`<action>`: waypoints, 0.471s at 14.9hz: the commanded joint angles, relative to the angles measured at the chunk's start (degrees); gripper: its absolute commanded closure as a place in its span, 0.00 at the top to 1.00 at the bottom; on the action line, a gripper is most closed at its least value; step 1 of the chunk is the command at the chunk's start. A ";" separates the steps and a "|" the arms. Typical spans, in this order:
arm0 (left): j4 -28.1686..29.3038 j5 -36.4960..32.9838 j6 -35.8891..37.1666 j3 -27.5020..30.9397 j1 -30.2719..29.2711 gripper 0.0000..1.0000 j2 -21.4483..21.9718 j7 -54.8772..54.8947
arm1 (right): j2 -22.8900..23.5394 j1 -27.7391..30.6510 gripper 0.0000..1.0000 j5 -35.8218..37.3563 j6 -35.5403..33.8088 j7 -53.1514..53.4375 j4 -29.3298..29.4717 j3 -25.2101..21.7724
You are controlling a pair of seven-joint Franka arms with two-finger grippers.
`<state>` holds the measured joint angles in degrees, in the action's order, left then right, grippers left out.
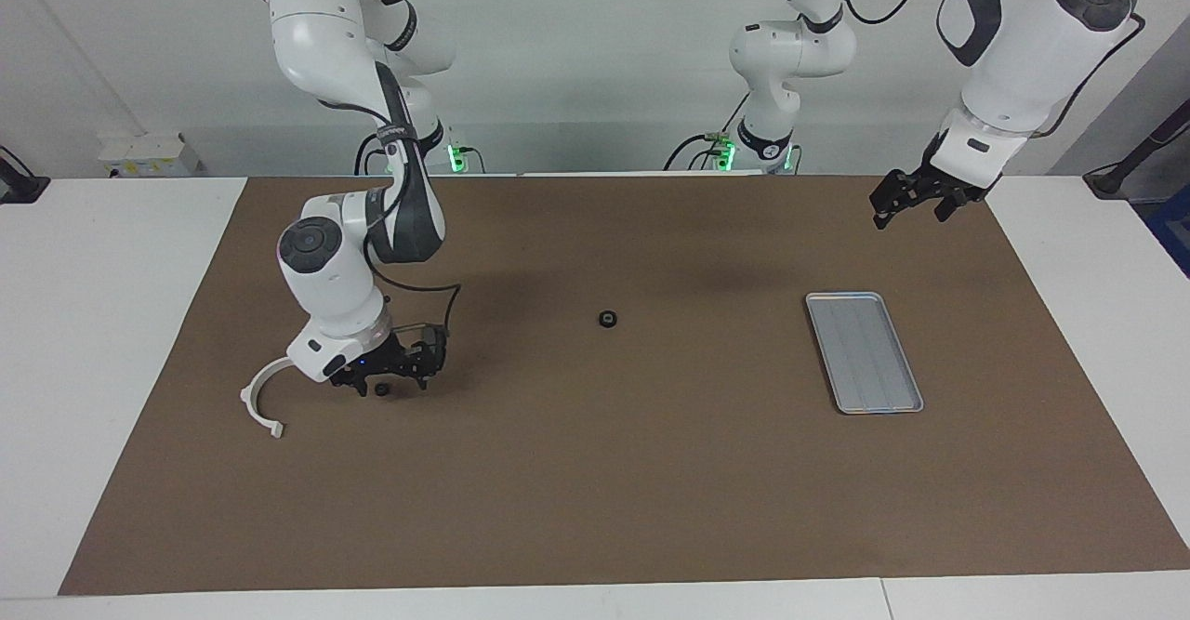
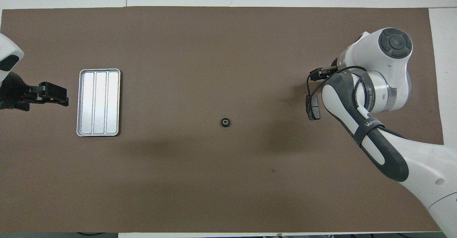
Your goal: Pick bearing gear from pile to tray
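Observation:
A small black round gear (image 1: 608, 319) lies alone mid-table, also in the overhead view (image 2: 225, 122). The pile is at the right arm's end: a white half-ring bracket (image 1: 258, 399), one dark brake pad (image 2: 314, 109) and a tiny black round piece (image 1: 381, 390). My right gripper (image 1: 390, 386) is open and low over the pile, with the tiny piece between its fingertips. The arm hides the gripper and the bracket in the overhead view. The silver tray (image 1: 865, 352) lies empty toward the left arm's end, also in the overhead view (image 2: 99, 102). My left gripper (image 1: 913, 202) (image 2: 53, 94) waits open in the air beside the tray.
A brown mat (image 1: 595, 490) covers the table, with white table edges around it. The right arm's elbow (image 2: 375, 84) hangs over the pile area.

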<state>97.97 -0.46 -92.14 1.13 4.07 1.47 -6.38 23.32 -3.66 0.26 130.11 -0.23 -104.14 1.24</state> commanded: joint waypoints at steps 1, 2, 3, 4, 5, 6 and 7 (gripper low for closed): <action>2.48 3.33 -1.37 -0.17 0.58 1.00 1.26 -5.28 | -2.22 2.17 1.00 -0.09 0.67 -3.19 -4.04 0.87; 3.96 5.10 -2.51 -0.17 1.19 1.00 1.78 -8.62 | -2.13 2.78 1.00 -0.09 0.93 -4.16 -4.57 0.87; 4.94 5.55 -4.00 -0.17 2.77 1.00 1.70 -11.70 | -2.13 3.22 1.00 -0.09 0.94 -4.86 -4.58 0.87; 5.47 5.64 -5.58 -0.08 5.57 1.00 0.92 -15.30 | -2.13 3.40 1.00 -0.09 0.94 -5.04 -4.58 0.87; 5.91 5.64 -7.34 -0.17 7.60 1.00 0.21 -18.81 | -2.13 3.58 1.00 -0.09 1.02 -5.05 -4.58 0.87; 6.26 5.64 -9.36 -0.17 9.36 1.00 -1.36 -20.24 | -1.87 3.66 1.00 -0.09 1.20 -5.05 -4.58 0.87; 6.61 5.64 -11.12 -0.17 11.38 1.00 -2.33 -20.86 | -1.78 3.75 1.00 -0.09 1.29 -5.13 -4.58 0.87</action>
<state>102.94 4.66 -99.24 0.34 11.57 0.66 -24.02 22.93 -1.00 0.26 130.31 -3.93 -106.76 1.23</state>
